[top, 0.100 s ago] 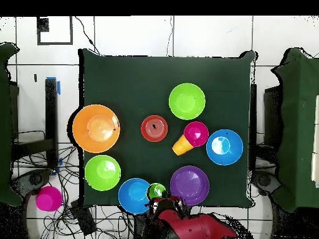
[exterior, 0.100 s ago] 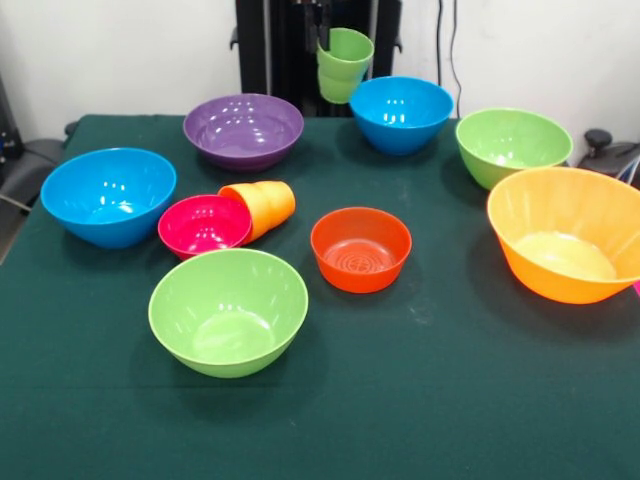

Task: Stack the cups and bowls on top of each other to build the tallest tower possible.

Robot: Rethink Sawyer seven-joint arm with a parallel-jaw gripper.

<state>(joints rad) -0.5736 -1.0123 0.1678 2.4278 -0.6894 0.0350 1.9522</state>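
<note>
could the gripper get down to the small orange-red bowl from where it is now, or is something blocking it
Probably yes, but not empty-handed. The orange-red bowl sits upright in open cloth with nothing over it. The gripper already holds the light green cup in the air, so it could lower the cup in, not grasp the bowl.

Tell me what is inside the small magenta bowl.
Nothing shows inside the small magenta bowl. The tipped orange cup lies against its far side, covering none of its rim.
</note>
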